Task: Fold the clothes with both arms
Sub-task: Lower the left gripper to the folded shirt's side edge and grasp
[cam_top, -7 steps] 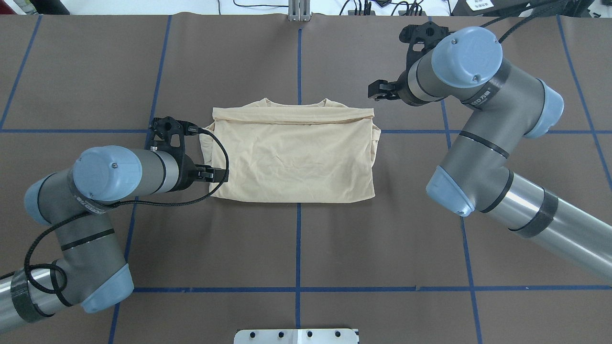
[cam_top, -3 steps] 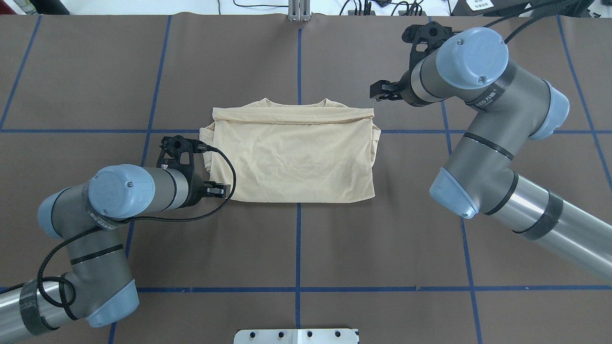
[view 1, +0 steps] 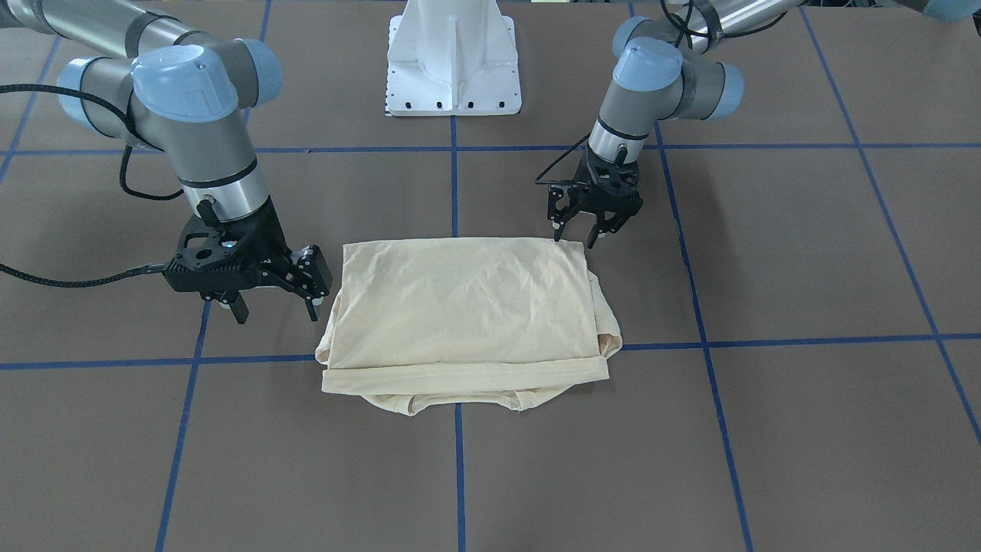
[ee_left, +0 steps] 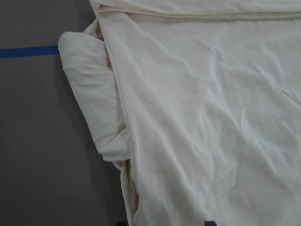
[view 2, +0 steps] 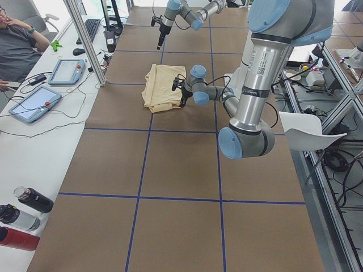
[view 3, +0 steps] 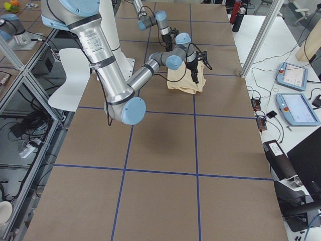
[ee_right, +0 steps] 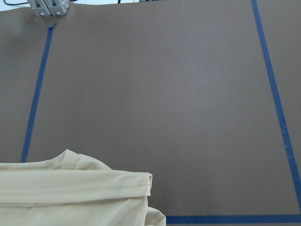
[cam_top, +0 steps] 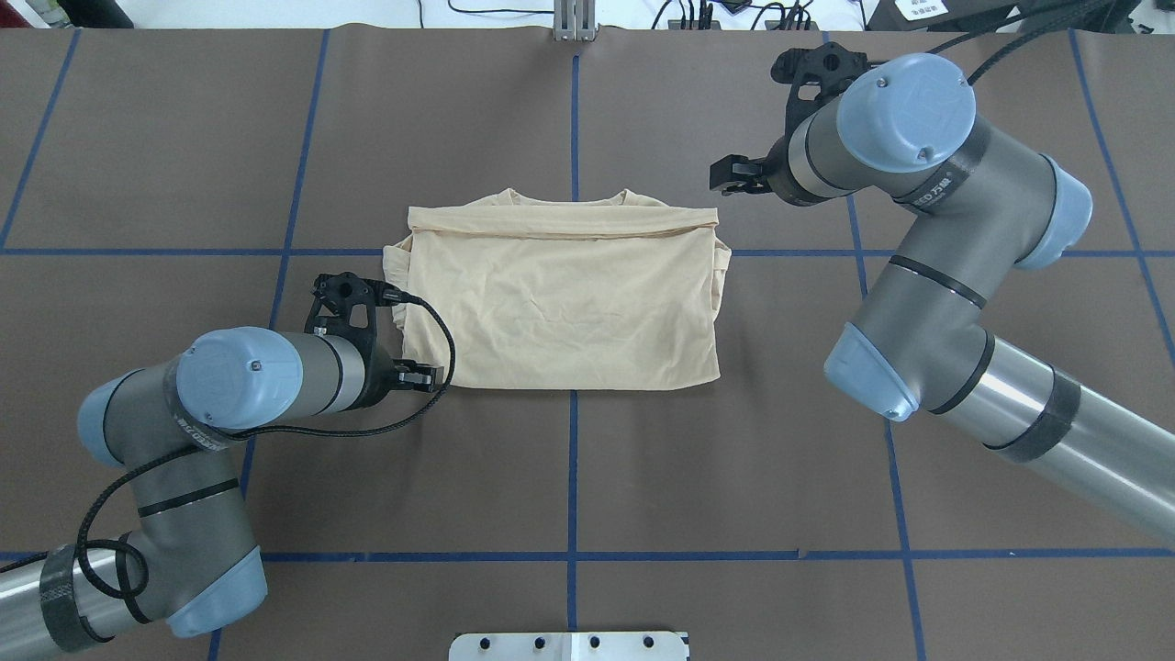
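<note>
- T-shirt (cam_top: 569, 303), cream-yellow, lies folded on my counter (cam_top: 734, 477).
- I see the left pincer (view 1: 573, 234) part open at its near corner.
- Right pincer (view 1: 276, 310) hangs released near the collar end.

We see the creased cream T-shirt (ee_left: 207, 122) filling most of our frame, a rounded fold bulging left onto the brown table (ee_left: 42, 155), a blue tape line (ee_left: 26, 51) upper left
</note>
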